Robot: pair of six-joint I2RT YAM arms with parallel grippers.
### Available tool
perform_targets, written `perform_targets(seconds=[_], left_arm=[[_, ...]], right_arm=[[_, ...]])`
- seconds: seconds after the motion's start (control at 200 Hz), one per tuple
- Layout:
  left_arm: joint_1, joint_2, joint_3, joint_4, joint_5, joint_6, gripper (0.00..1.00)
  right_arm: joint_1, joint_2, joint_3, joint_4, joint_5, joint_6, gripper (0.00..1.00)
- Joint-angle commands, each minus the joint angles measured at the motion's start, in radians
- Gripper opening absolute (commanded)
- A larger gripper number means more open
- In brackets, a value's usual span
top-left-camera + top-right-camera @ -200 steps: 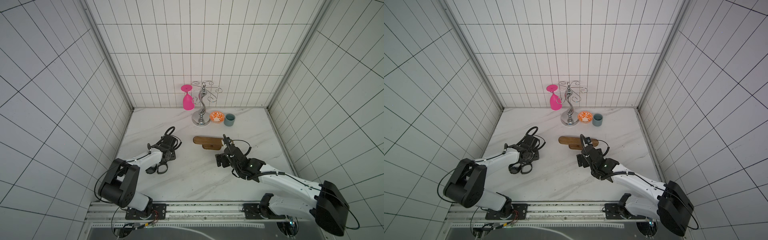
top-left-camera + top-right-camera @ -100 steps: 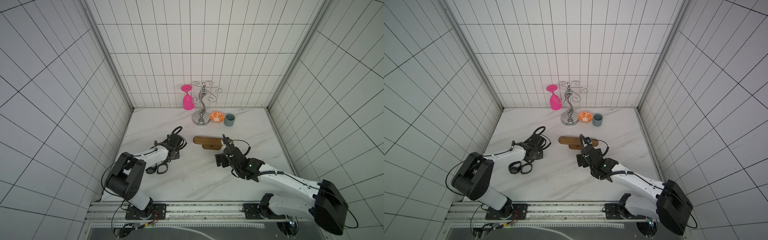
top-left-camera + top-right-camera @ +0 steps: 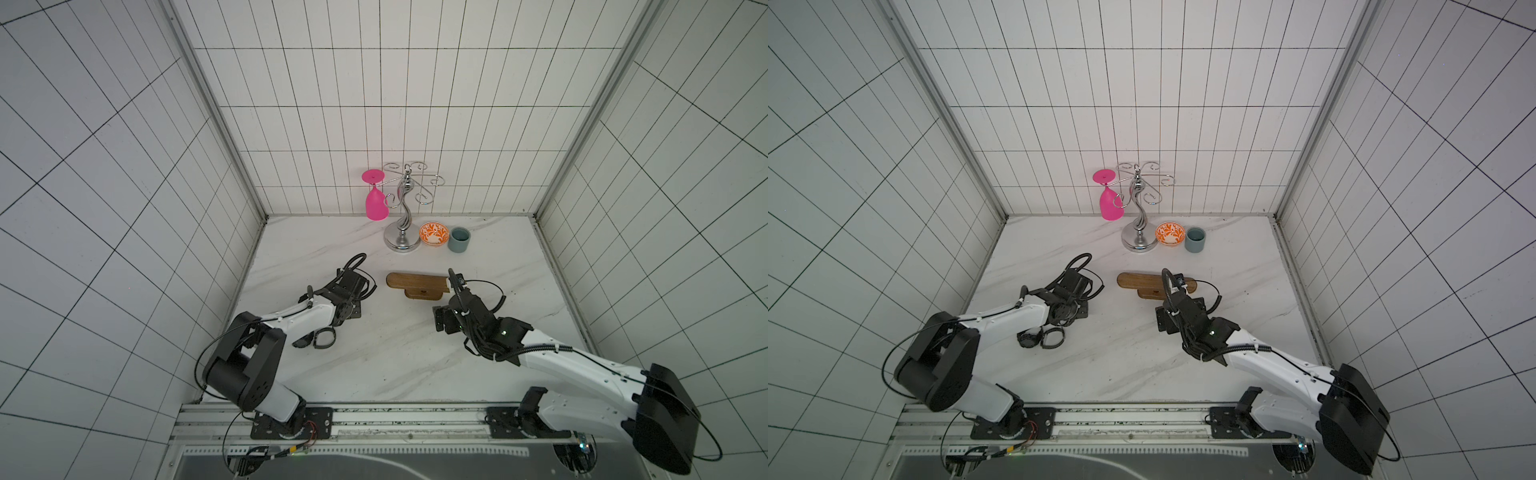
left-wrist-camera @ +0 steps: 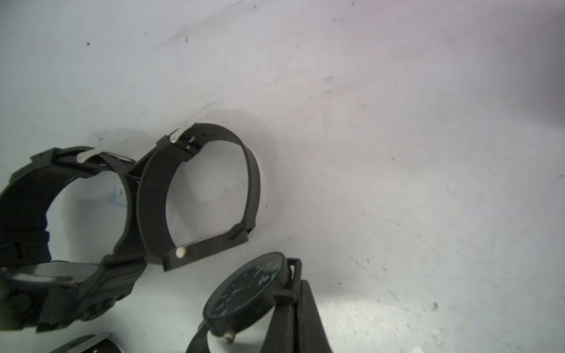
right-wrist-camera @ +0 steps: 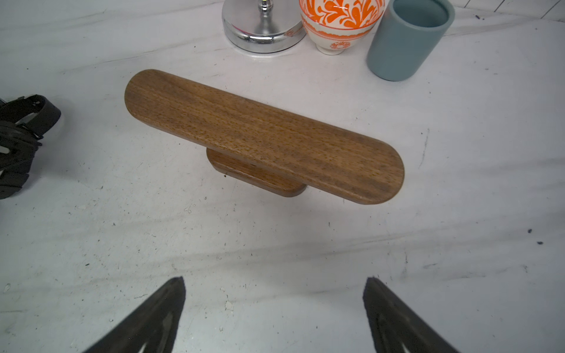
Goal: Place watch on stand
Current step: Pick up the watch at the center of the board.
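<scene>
In the left wrist view my left gripper [image 4: 294, 308] is shut on the strap of a black watch [image 4: 246, 292] with a round dark dial, close above the table. In both top views that gripper [image 3: 350, 312] [image 3: 1068, 311] points down and the held watch's loop shows in front of it. The wooden stand [image 3: 415, 282] [image 3: 1142, 281] [image 5: 263, 134] sits mid-table, a long brown bar on a short oval base, with nothing on it. My right gripper [image 5: 275, 305] [image 3: 449, 323] is open just in front of the stand, with only bare table between its fingers.
Three more black watches [image 4: 198, 195] [image 4: 61, 229] [image 3: 318, 338] lie near the left gripper, two of them side by side. At the back stand a chrome glass rack [image 3: 402, 216] with a pink glass [image 3: 376, 203], an orange patterned bowl [image 3: 433, 233] and a grey-blue cup [image 3: 459, 240].
My left gripper has moved right and toward the back and shut on one watch's strap. The right arm has barely moved.
</scene>
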Motion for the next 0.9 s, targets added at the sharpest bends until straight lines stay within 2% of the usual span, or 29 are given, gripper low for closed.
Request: perform_targets(seconds=[0.0,0.155,0.24,0.395,0.48,0.6,0.725,0.894], left_arm=[[-0.041,-0.109,-0.017,0.106,0.034,0.037,0.0],[-0.135,-0.242,-0.058,0.236,0.114,0.092,0.0],[-0.181,-0.312,-0.106,0.368,0.205,0.153,0.0],[-0.289,-0.421,-0.199,0.637,0.325,0.274,0.0],[-0.349,-0.421,-0.196,0.717,0.358,0.313,0.0],[-0.384,-0.386,-0.204,0.844,0.451,0.344,0.0],[-0.393,-0.353,-0.247,1.039,0.558,0.358,0.0],[-0.396,-0.335,-0.286,1.209,0.67,0.368,0.0]], right_arm=[[0.009,-0.068,-0.023,-0.038,0.087,0.065,0.92],[0.008,-0.161,-0.057,-0.007,0.084,0.072,0.92],[-0.003,-0.177,-0.056,-0.018,0.077,0.085,0.93],[-0.067,-0.204,-0.07,0.019,-0.065,0.055,0.93],[-0.13,-0.226,-0.079,0.025,-0.124,0.035,0.93],[-0.216,-0.256,-0.075,0.051,-0.265,-0.016,0.92],[-0.227,-0.287,-0.095,0.125,-0.392,-0.063,0.91],[-0.225,-0.332,-0.151,0.254,-0.596,-0.093,0.9]])
